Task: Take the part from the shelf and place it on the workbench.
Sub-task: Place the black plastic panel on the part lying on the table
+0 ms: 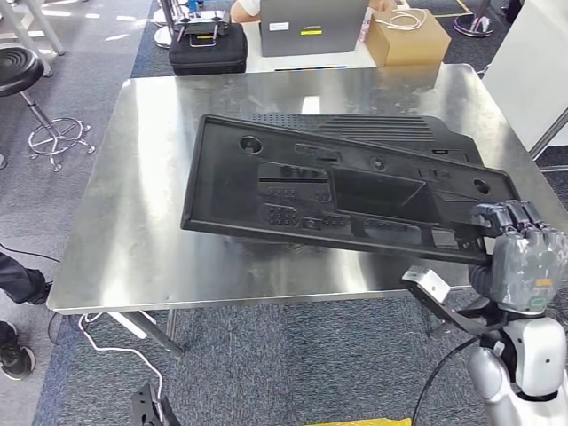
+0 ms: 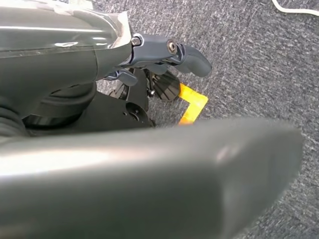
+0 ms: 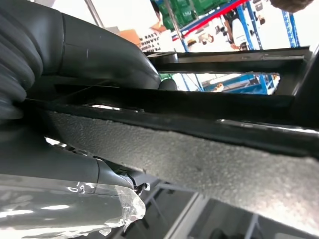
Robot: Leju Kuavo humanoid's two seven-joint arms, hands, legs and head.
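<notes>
The part [image 1: 335, 191] is a long, flat black plastic panel with recesses and holes. It hangs tilted just above the steel workbench [image 1: 134, 177], reaching from the table's left half to its right front corner. My right hand [image 1: 525, 257] grips the panel's near right end, by the table's front right edge. In the right wrist view the panel's rough edge [image 3: 188, 154] runs between the thumb and the fingers [image 3: 94, 55]. My left hand [image 2: 150, 164] hangs over grey carpet, holding nothing, with its fingers [image 2: 188, 57] stretched out.
Behind the workbench stand a black case [image 1: 208, 49], a grey laptop [image 1: 311, 27] and a cardboard box [image 1: 406, 37]. A stool [image 1: 27, 75] is at the far left, a person's shoe [image 1: 13, 346] and white cables [image 1: 114, 346] on the floor below. A white panel [image 1: 536, 71] stands at the right.
</notes>
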